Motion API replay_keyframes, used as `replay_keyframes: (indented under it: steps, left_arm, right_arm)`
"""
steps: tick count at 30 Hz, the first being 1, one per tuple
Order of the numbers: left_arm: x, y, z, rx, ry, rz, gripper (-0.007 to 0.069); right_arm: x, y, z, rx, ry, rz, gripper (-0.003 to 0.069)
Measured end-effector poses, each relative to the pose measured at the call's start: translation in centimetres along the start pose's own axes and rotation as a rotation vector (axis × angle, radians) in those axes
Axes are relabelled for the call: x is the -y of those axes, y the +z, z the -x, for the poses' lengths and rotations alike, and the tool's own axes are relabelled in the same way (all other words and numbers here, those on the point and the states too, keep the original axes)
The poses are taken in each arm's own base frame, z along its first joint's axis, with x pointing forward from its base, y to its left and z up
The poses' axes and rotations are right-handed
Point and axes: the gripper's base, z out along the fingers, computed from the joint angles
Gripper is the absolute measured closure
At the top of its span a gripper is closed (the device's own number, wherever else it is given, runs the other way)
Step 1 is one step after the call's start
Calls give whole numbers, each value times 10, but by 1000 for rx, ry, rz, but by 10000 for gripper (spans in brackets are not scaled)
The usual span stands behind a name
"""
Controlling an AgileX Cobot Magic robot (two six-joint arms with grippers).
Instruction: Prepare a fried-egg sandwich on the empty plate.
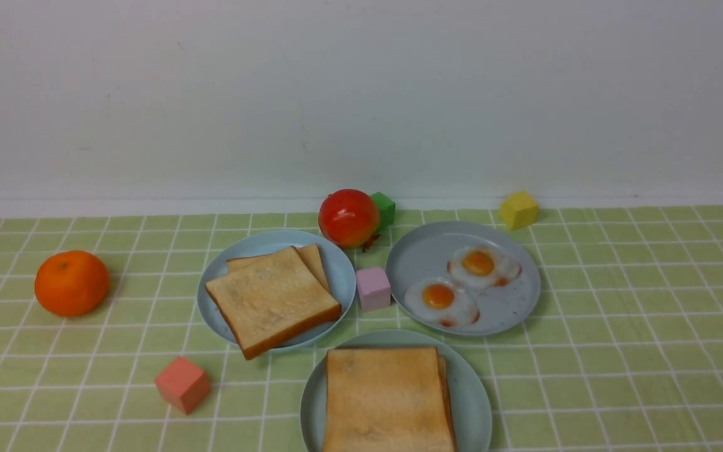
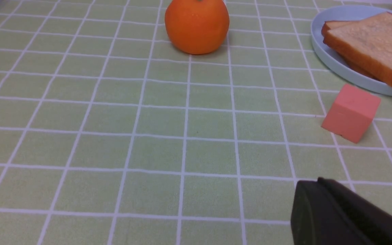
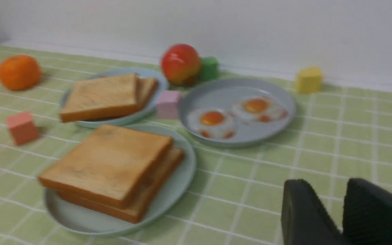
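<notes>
In the front view, the sandwich point(image 1: 388, 402) lay at the bottom centre of the frame on the pale aqua-green plate point(image 1: 473, 402). It was two square toast slices stacked flat, the top one nearly covering the lower, whose crust showed only as a thin strip along the right side. Its edges ran roughly square to the frame, and no long axis could be told. The fried egg between the slices could not be seen in any view.

Above and to the left, a light-blue plate point(image 1: 336, 263) held two loose toast slices point(image 1: 272, 300), the upper one turned with a corner overhanging the rim toward the lower left. To the right, a grey-blue plate point(image 1: 512, 307) carried two small fried eggs point(image 1: 442, 301), side by side on a diagonal. A pink cube point(image 1: 373, 288) stood between these two plates. A toy tomato point(image 1: 348, 217) and a green cube point(image 1: 385, 209) sat behind it, a yellow cube point(image 1: 518, 209) at the upper right, an orange point(image 1: 72, 282) at the far left, and a salmon cube point(image 1: 182, 384) at the lower left, all on the green checked counter point(image 1: 637, 351).

The left gripper point(image 2: 322, 207) showed in the lower right of its wrist view, closed and empty. The right gripper point(image 3: 342, 207) stood in the lower right of its wrist view with a narrow gap between its fingers, holding nothing.
</notes>
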Motion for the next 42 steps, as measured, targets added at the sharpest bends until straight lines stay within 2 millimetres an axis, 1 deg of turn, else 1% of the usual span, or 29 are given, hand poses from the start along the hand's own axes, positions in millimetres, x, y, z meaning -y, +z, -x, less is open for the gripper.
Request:
replay_keyframes:
  steps: [1, 2, 4, 7, 9, 10, 12, 15, 42]
  left_arm:
    - [0, 0, 0, 0, 0, 0, 619]
    - [0, 0, 0, 0, 0, 0, 617]
    - [0, 0, 0, 0, 0, 0, 615]
    - [0, 0, 0, 0, 0, 0, 612]
    - [0, 0, 0, 0, 0, 0, 609]
    - [0, 0, 0, 0, 0, 0, 608]
    - [0, 0, 0, 1, -1, 0, 606]
    - [0, 0, 0, 0, 0, 1, 603]
    - [0, 0, 0, 0, 0, 1, 587]
  right_arm:
    - [0, 0, 0, -2, 8, -6, 442]
    - [5, -1, -5, -23, 22, -71, 438]
    - [8, 2, -15, -42, 24, -120, 433]
    - [12, 6, -36, -71, 36, -180, 431]
    - [15, 11, -56, -95, 66, -222, 429]
    - [17, 12, -62, -107, 82, -243, 428]
    - [18, 13, -60, -69, 97, -273, 425]
    - [19, 13, -61, -60, 103, -285, 424]
    - [19, 13, -61, -56, 108, -287, 421]
